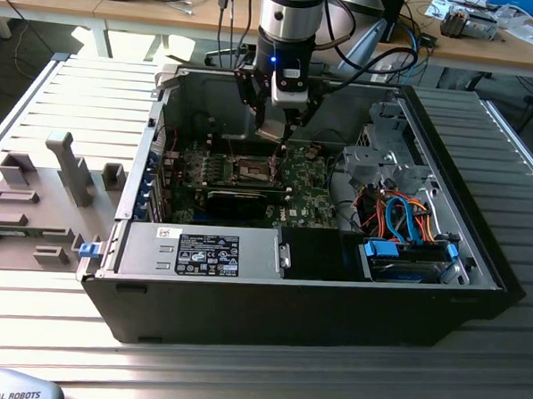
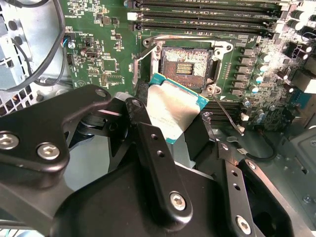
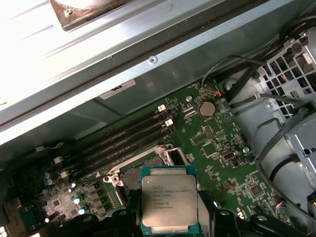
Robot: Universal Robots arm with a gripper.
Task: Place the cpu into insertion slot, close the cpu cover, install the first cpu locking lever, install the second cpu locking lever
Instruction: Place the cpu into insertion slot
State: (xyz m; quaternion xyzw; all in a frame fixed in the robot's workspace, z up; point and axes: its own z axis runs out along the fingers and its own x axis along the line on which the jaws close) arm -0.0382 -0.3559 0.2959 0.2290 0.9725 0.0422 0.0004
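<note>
1. The cpu (image 2: 173, 109) is pinched by the hand (image 2: 172, 117). The two black fingers (image 2: 137, 112) press on two opposite edges of the chip, and its silver-grey metal top faces up.
2. The cpu is in the air above the green circuit board (image 2: 98, 64), close over it. It is just beside the insertion slot (image 2: 185, 66) and not seated in it. In the second wrist view one corner of the chip overlaps the near edge of the slot.
3. The insertion slot lies open. Its dark square bed with a small field of contacts in the middle is visible, and a metal rim goes around it.
4. A thin metal lever (image 2: 228, 117) sticks out from a corner of the slot and lies over the board, apart from the chip.
5. Long black memory slots (image 2: 207, 19) run side by side next to the insertion slot, on its side away from the hand.
6. In the exterior view the hand (image 1: 283, 140) hangs inside the open computer case (image 1: 478, 264), directly over the slot area (image 1: 253, 169) of the board.
7. The case lies on a ribbed metal desk (image 1: 64, 314). A grey fixture block (image 1: 33, 210) stands on the desk at the exterior view's left, well apart from the hand.
</note>
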